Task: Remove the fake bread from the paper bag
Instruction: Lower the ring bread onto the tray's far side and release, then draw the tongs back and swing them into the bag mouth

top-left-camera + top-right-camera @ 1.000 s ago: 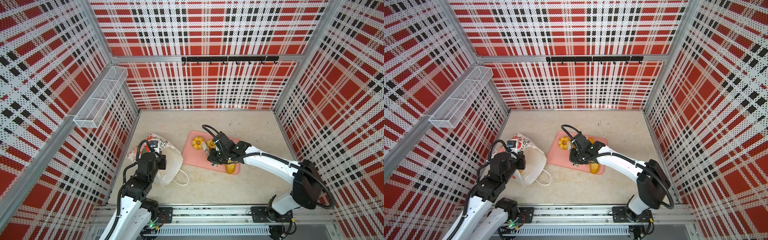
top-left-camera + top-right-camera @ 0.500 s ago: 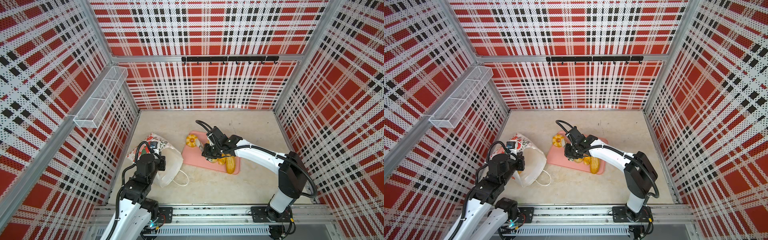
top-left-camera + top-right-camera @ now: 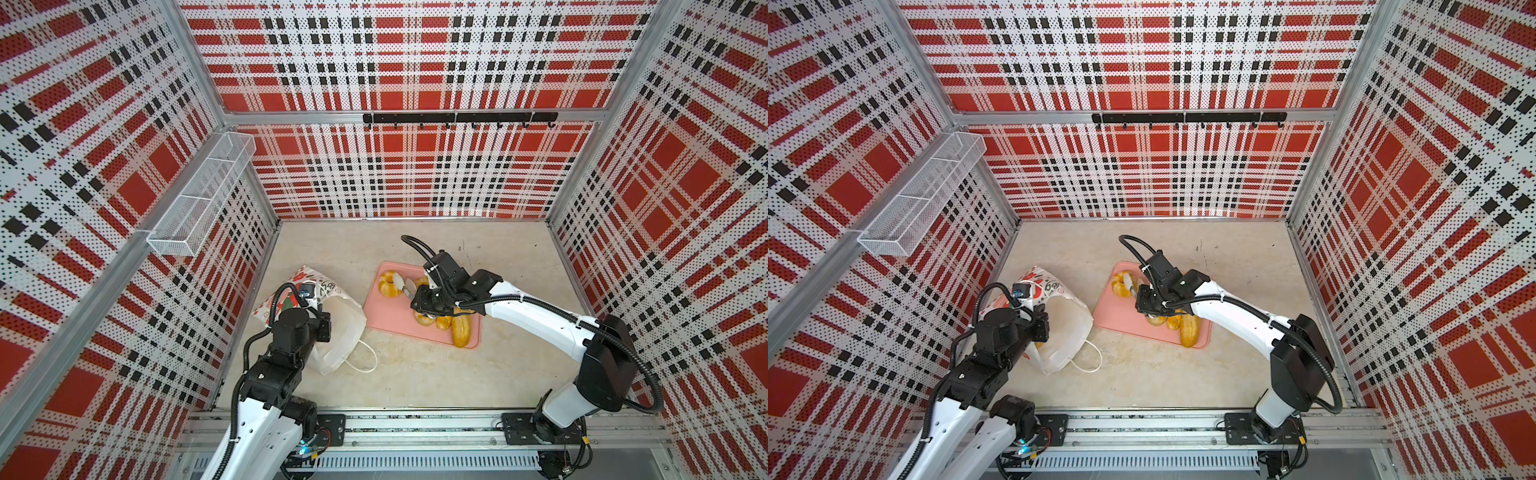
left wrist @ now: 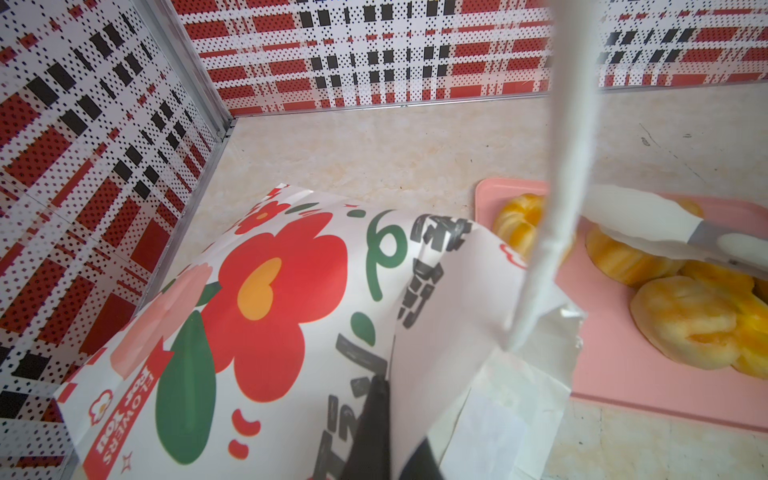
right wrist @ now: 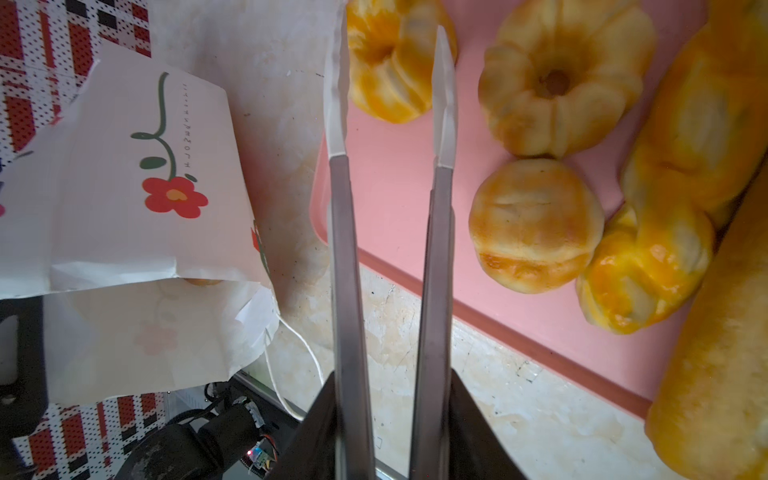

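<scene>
The paper bag [image 3: 341, 322] [image 3: 1068, 328] lies on its side at the left, white with red flowers [image 4: 274, 286]. My left gripper [image 4: 376, 401] is shut on the rim of its mouth. A sliver of fake bread [image 5: 203, 281] shows inside the mouth. Several loaves lie on the pink tray [image 3: 384, 318] [image 3: 1116, 321]: a ring bun [image 3: 388, 284] [image 5: 388, 62] at the far-left corner, another ring bun [image 5: 561, 83], a round roll [image 5: 534, 226] and a long baguette [image 3: 460, 331]. My right gripper [image 5: 392, 399], partly open, holds metal tongs [image 3: 406, 286] [image 5: 345, 249]. Their white tips stand apart around the corner ring bun.
The bag's cord handle [image 3: 365, 365] trails on the floor toward the front. A wire basket [image 3: 199, 199] hangs on the left wall and a hook rail [image 3: 459, 118] on the back wall. Bare stone floor [image 3: 415, 374] lies between the tray and the front rail.
The right arm swung left over the tray's far-left corner, then drew back a little. The tongs' tips have spread apart. The left arm and the bag have stayed put.
</scene>
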You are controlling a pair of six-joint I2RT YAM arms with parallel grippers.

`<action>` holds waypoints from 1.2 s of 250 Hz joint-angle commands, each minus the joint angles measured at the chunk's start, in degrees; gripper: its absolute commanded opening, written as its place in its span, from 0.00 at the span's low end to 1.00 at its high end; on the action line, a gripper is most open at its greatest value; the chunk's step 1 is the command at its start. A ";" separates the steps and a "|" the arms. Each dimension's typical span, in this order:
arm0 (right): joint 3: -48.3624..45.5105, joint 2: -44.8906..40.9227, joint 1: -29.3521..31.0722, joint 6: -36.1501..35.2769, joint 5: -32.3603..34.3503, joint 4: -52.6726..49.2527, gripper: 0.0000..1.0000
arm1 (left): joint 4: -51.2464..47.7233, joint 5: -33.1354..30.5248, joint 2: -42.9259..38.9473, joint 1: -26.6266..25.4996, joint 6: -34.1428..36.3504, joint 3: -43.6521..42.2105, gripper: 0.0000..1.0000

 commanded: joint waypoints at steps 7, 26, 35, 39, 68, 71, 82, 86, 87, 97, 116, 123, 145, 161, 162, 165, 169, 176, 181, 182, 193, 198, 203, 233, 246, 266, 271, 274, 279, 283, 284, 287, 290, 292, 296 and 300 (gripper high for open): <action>1.17 -2.69 -0.19 -1.87 0.36 0.36 0.40 | 1.15 0.64 -0.32 0.33 -2.34 0.56 0.00; 1.21 -3.17 -0.19 -2.05 0.15 0.09 0.40 | 1.24 0.91 -0.26 0.26 -2.58 0.38 0.00; 1.10 -3.46 -0.25 -2.06 0.02 0.09 0.39 | 1.33 0.91 -0.23 0.24 -2.85 0.27 0.00; 0.99 -3.63 -0.20 -2.07 -0.04 0.14 0.38 | 1.33 0.99 -0.30 0.28 -2.74 0.33 0.00; -0.65 -5.93 -0.22 -2.45 -3.25 3.55 0.37 | 1.42 1.18 -0.64 0.18 -2.21 0.27 0.00; -0.99 -6.28 -0.19 -2.57 -3.96 4.47 0.37 | 1.50 1.25 -0.63 0.15 -2.15 0.18 0.00; -2.31 -7.48 -0.20 -2.31 -6.37 6.59 0.36 | 1.77 1.51 -0.80 0.09 -2.09 0.13 0.00; -2.64 -7.91 -0.12 -2.36 -7.03 6.95 0.36 | 1.85 1.61 -0.79 0.07 -2.11 0.06 0.00; -2.68 -7.98 -0.11 -2.39 -7.20 7.04 0.36 | 1.86 1.66 -0.77 0.07 -2.06 0.06 0.00; -3.46 -9.31 0.22 -2.68 -8.82 7.75 0.36 | 2.09 2.06 -0.85 0.04 -1.99 0.02 0.00; -5.92 -12.78 1.66 -2.90 -10.37 9.64 0.35 | 2.88 3.24 -1.15 -0.32 -1.60 -0.23 0.00; -6.94 -14.31 2.36 -3.18 -10.75 10.35 0.36 | 3.08 3.90 -1.23 -0.42 -1.38 -0.27 0.00; -9.51 -19.03 4.31 -5.33 -10.97 8.57 0.37 | 2.44 6.99 -1.02 -0.61 0.39 -0.02 0.00; -11.72 -22.63 4.51 -6.39 -11.74 6.89 0.36 | 0.26 8.77 -0.95 -0.74 2.85 0.32 0.00; -11.93 -22.90 4.54 -6.43 -11.80 6.83 0.36 | 0.14 8.80 -0.98 -0.73 2.97 0.37 0.00; -12.24 -23.39 4.55 -6.52 -11.95 6.72 0.36 | -0.30 8.89 -1.01 -0.70 3.34 0.34 0.00; -12.98 -24.40 4.56 -6.62 -12.19 6.54 0.36 | -0.81 8.91 -1.14 -0.75 3.73 0.42 0.00; -14.03 -26.12 4.56 -6.77 -12.87 6.36 0.36 | -1.56 8.88 -1.34 -0.66 4.23 0.64 0.00; -14.83 -27.19 4.53 -6.86 -13.49 6.33 0.36 | -1.88 8.91 -1.56 -0.73 4.50 0.71 0.00; -14.98 -27.38 4.50 -6.84 -13.64 6.33 0.36 | -1.94 8.91 -1.59 -0.73 4.58 0.69 0.00; -16.12 -29.33 4.48 -6.99 -15.01 6.03 0.35 | -2.28 9.45 -1.90 -0.69 5.19 0.92 0.00; -16.66 -29.82 4.64 -6.99 -15.64 5.98 0.35 | -2.46 9.62 -2.09 -0.77 5.59 1.03 0.00; -17.04 -30.37 4.77 -7.06 -16.29 6.06 0.35 | -2.62 9.85 -2.16 -0.72 6.00 1.19 0.00; -18.75 -31.64 7.39 -7.17 -18.09 8.25 0.35 | -3.91 11.09 -2.65 -0.48 7.26 1.50 0.00; -19.40 -30.57 9.16 -6.61 -19.02 10.86 0.34 | -3.77 11.99 -2.95 -0.30 7.97 1.24 0.00; -19.52 -27.22 13.17 -6.17 -19.57 15.27 0.34 | -3.44 12.08 -2.92 -0.37 8.00 0.78 0.00; -19.49 -26.18 14.14 -5.89 -19.58 16.46 0.34 | -3.35 12.18 -2.83 -0.30 7.98 0.76 0.00; -19.51 -25.56 14.68 -5.67 -19.63 17.23 0.34 | -3.33 12.17 -2.82 -0.32 7.98 0.69 0.00; -19.45 -24.45 15.55 -5.21 -19.72 18.56 0.34 | -3.28 12.23 -2.69 -0.30 7.77 0.69 0.00; -19.54 -23.52 16.17 -4.67 -19.82 19.80 0.34 | -3.24 12.22 -2.55 -0.33 7.70 0.68 0.00; -19.58 -23.30 16.30 -4.55 -19.88 20.10 0.34 | -3.24 12.19 -2.53 -0.31 7.68 0.68 0.00; -19.60 -22.77 16.74 -4.16 -19.95 20.99 0.34 | -3.24 12.10 -2.41 -0.36 7.53 0.68 0.00; -19.69 -21.87 17.16 -3.78 -20.07 21.99 0.34 | -3.16 12.10 -2.32 -0.31 7.48 0.68 0.00; -19.74 -21.37 17.42 -3.46 -20.10 22.64 0.34 | -3.15 12.04 -2.26 -0.36 7.35 0.68 0.00; -19.80 -20.43 17.96 -2.98 -20.30 23.88 0.34 | -3.08 11.99 -2.05 -0.32 7.09 0.73 0.00; -19.87 -19.44 18.43 -2.47 -20.42 25.12 0.34 | -3.06 11.94 -1.90 -0.30 6.80 0.77 0.00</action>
